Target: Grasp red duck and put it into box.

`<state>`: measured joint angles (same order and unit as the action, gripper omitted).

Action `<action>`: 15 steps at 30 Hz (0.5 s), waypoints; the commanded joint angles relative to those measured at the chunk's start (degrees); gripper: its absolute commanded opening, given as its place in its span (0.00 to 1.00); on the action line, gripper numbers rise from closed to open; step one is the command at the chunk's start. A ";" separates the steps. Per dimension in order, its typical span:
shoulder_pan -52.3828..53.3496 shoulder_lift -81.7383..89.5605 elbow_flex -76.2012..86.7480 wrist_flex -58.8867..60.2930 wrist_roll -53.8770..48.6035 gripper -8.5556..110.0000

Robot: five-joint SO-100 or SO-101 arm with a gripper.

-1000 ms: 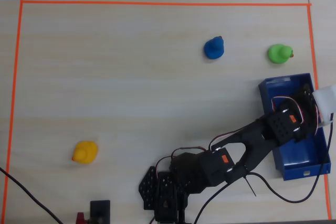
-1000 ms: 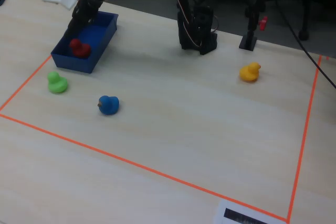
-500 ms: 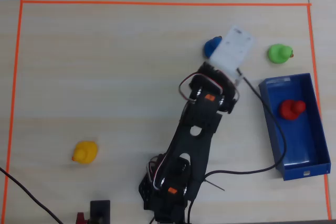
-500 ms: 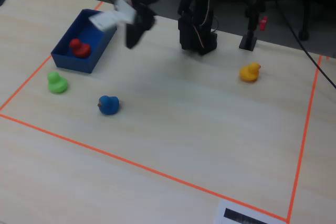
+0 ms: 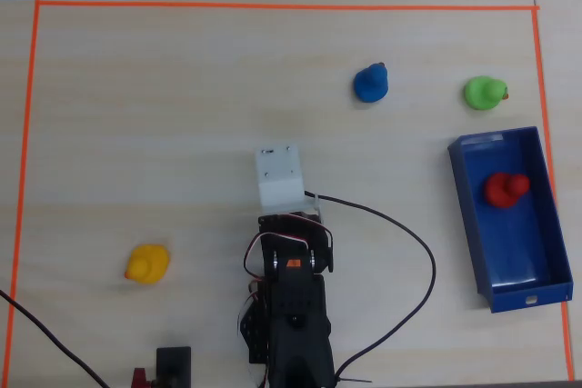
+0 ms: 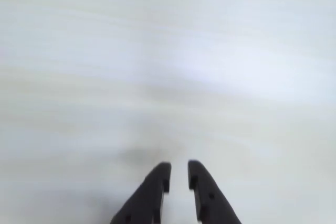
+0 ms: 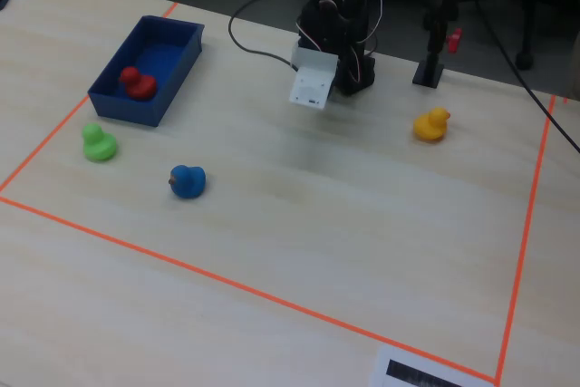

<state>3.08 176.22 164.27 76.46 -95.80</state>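
The red duck [image 5: 505,190] lies inside the dark blue box [image 5: 520,256] at the right of the overhead view. In the fixed view the duck [image 7: 136,82] sits in the box [image 7: 136,108] at the far left. My arm is folded back near its base, far from the box, and its white wrist housing [image 5: 277,174] hides the fingers from above. In the wrist view my gripper [image 6: 178,165] points at bare table. Its dark fingers [image 6: 155,190] stand nearly together with only a narrow gap and hold nothing.
A blue duck [image 5: 371,83] and a green duck [image 5: 483,93] stand above the box, and a yellow duck [image 5: 146,263] stands to the left of the arm. Orange tape [image 5: 273,6] borders the work area. A black cable [image 5: 414,252] loops to the right of the arm base.
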 commanded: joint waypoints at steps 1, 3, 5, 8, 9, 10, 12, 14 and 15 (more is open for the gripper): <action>-1.58 3.08 7.21 -5.71 -1.93 0.07; -1.93 4.92 9.93 -7.29 -2.72 0.07; -2.20 5.98 11.60 -8.44 -2.81 0.07; -2.29 6.50 12.66 -9.23 -2.81 0.07; -2.29 6.50 12.66 -9.32 -2.81 0.07; -2.29 6.50 12.74 -9.40 -2.81 0.07; -2.55 6.50 12.92 -9.76 -2.81 0.07; -2.90 6.50 13.01 -9.93 -2.81 0.07; -2.99 6.50 13.01 -9.84 -2.81 0.07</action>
<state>0.79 182.72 177.28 68.03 -98.35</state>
